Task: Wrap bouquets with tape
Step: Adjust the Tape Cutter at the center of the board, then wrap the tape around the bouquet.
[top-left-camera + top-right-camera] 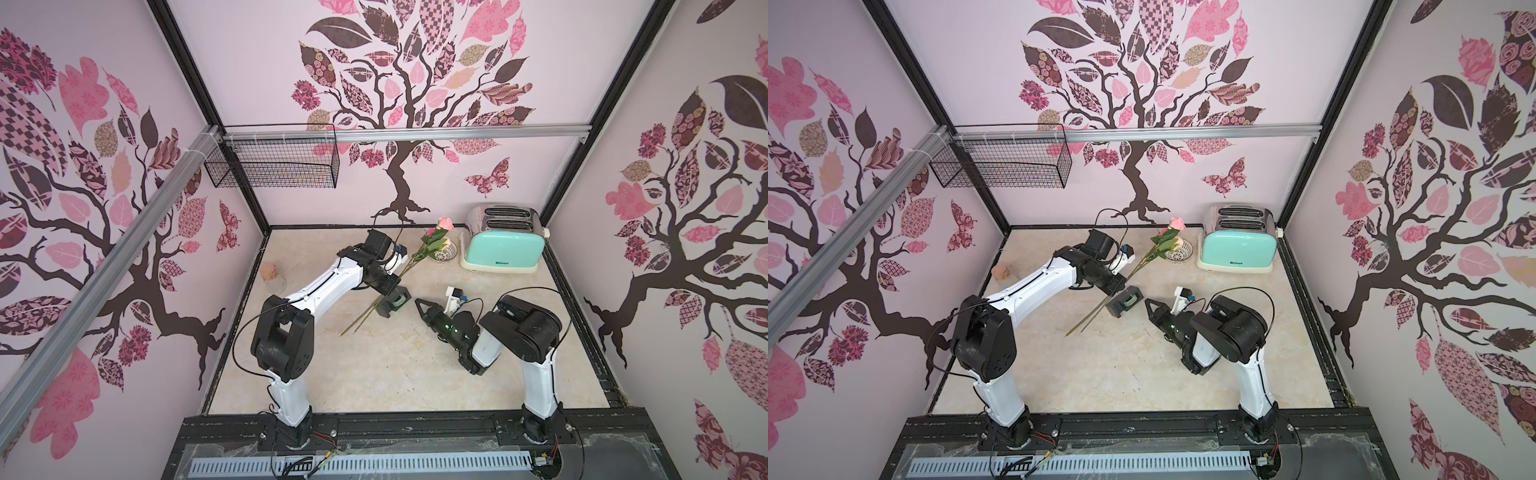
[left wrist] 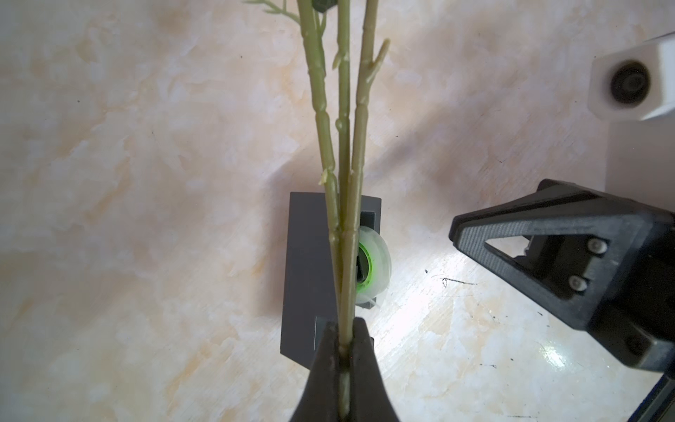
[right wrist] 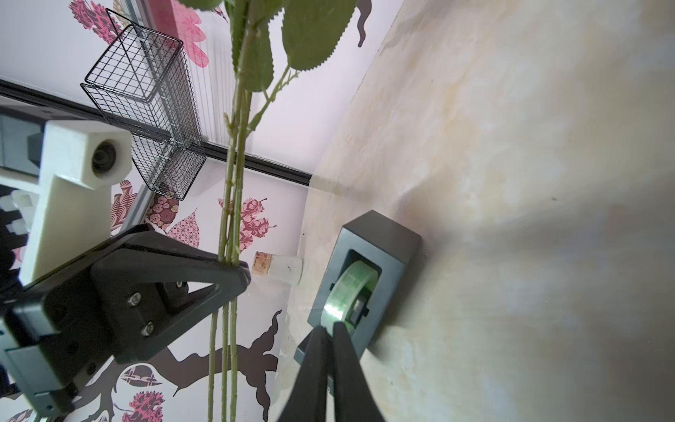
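Left gripper (image 2: pixel 345 330) is clenched on the three thin stems of the bouquets (image 2: pixel 343 146), which pass over the black dispenser (image 2: pixel 307 277) standing near the middle of the table (image 1: pixel 374 365). In a top view the blooms (image 1: pixel 444 224) point toward the white mesh bowl (image 1: pixel 446 251) beside the mint toaster (image 1: pixel 500 249). The tape (image 3: pixel 350 288) sits in the dispenser (a pale roll with a green core). Right gripper (image 3: pixel 330 330) has its jaws pressed together just beside the roll; whether a tape end lies between them cannot be told.
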You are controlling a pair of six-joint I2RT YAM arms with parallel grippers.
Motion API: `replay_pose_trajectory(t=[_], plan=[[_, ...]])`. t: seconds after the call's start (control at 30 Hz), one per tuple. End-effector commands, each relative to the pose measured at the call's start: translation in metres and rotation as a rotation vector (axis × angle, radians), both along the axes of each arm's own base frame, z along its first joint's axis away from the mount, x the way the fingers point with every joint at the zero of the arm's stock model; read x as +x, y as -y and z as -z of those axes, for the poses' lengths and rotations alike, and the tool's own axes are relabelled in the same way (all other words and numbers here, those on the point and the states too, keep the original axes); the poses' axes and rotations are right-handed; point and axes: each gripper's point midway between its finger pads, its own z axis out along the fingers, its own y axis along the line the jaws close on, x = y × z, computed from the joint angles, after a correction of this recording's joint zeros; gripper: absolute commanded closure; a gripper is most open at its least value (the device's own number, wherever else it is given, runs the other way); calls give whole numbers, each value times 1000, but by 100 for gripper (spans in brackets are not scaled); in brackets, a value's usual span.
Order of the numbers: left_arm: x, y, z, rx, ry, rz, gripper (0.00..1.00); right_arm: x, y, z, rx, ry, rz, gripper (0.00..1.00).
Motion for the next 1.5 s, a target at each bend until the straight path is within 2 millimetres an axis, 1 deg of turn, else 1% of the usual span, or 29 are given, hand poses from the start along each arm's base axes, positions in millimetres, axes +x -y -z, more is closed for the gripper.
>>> replay_pose_trajectory(t=[0.0, 0.1, 0.23, 0.33, 0.4, 0.53, 0.63, 0.73, 0.83, 1.0, 1.03, 1.1, 1.17, 1.23, 1.33, 1.47], plan=[[9, -10, -23, -42, 56, -14, 100, 5, -16, 19, -59, -45, -50, 88], [9, -9, -25, -39, 55, 2, 100, 10, -23, 26, -74, -60, -59, 86], [8, -10, -17, -28, 39, 4, 100, 18, -28, 39, -104, -90, -58, 86], [6, -10, -16, -27, 35, 3, 100, 22, -32, 43, -125, -107, -62, 86], [7, -11, -17, -27, 42, 1, 100, 25, -39, 47, -148, -115, -82, 86], [6, -13, -17, -19, 42, -3, 100, 36, -46, 49, -168, -105, -80, 86], [4, -14, -18, -18, 44, -6, 100, 47, -60, 55, -185, -120, -114, 86], [3, -16, -20, -14, 48, -12, 100, 58, -73, 54, -184, -109, -141, 85], [2, -18, -18, -10, 43, -21, 100, 72, -88, 57, -175, -123, -197, 84], [0, -20, -12, -1, 23, -28, 100, 91, -106, 57, -194, -115, -293, 82], [1, -21, -12, 3, 27, -32, 100, 94, -106, 57, -198, -119, -301, 82], [2, -22, -12, 11, 29, -42, 100, 95, -100, 54, -201, -105, -300, 80], [3, -23, -11, 13, 28, -45, 100, 90, -90, 52, -217, -92, -296, 76], [5, -25, -10, 22, 27, -51, 100, 79, -83, 43, -228, -66, -305, 71], [6, -27, -11, 29, 29, -55, 100, 58, -65, 31, -257, -30, -293, 62], [2, -28, -12, 34, 26, -42, 100, 32, -39, 8, -280, 39, -255, 56]])
